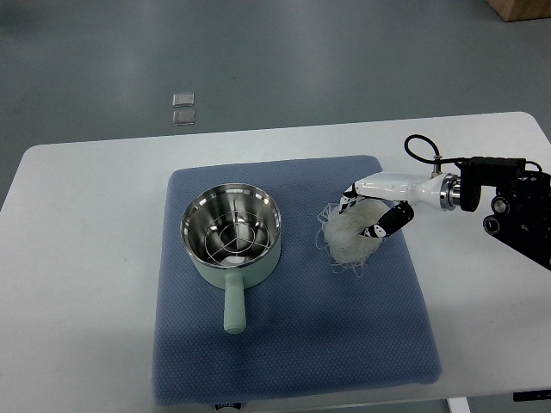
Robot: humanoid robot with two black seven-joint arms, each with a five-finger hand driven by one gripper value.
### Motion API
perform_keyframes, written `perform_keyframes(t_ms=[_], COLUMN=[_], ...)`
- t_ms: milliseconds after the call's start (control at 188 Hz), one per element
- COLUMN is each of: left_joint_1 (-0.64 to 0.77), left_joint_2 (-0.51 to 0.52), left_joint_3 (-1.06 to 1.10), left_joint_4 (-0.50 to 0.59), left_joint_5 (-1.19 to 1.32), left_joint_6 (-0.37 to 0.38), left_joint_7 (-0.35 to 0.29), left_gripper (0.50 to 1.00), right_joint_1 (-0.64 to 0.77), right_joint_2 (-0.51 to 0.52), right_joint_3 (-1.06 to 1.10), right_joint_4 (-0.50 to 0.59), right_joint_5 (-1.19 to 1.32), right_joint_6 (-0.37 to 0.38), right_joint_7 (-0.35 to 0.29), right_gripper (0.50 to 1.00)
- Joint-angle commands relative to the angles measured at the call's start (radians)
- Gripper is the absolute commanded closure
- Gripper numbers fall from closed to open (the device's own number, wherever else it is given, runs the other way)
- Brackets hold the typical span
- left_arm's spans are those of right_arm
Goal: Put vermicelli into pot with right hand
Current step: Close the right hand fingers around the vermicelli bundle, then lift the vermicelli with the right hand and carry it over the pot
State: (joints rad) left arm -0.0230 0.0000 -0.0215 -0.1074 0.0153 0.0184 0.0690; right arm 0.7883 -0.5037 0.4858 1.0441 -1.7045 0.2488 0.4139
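Right hand enters from the right edge and sits on the vermicelli, fingers curled down around the top of the pale bundle; whether the grip is firm enough to lift cannot be judged. That tangle rests on the blue mat, with loose strands trailing to its lower left. Directly left of hand and bundle, close but apart, stands the pot, open and empty, its handle pointing toward the near edge. Judged requirement: lift, then carry left over the rim. Left hand is absent from view.
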Motion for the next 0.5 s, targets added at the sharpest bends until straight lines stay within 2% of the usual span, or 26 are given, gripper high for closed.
perform_keyframes(t_ms=[0,341,495], left_joint_1=[0.000,0.000,0.000], left_joint_2=[0.000,0.000,0.000], left_joint_3=[0.000,0.000,0.000], left_joint_4=[0.000,0.000,0.000], left_joint_5=[0.000,0.000,0.000], left_joint_6=[0.000,0.000,0.000], left_joint_7=[0.000,0.000,0.000], left_gripper=[0.500,0.500,0.500], right_joint_1=[0.016,0.048,0.109], right_joint_2=[-0.001,-0.009,-0.018], right_joint_3=[0.013,0.083,0.086], right_joint_4=[-0.001,-0.001,-0.001], right_joint_5=[0.006,0.025,0.062], right_joint_6=[-0.011,0.001,0.006], right_joint_7=[0.000,0.002,0.000], right_gripper=[1.000,1.000,1.000])
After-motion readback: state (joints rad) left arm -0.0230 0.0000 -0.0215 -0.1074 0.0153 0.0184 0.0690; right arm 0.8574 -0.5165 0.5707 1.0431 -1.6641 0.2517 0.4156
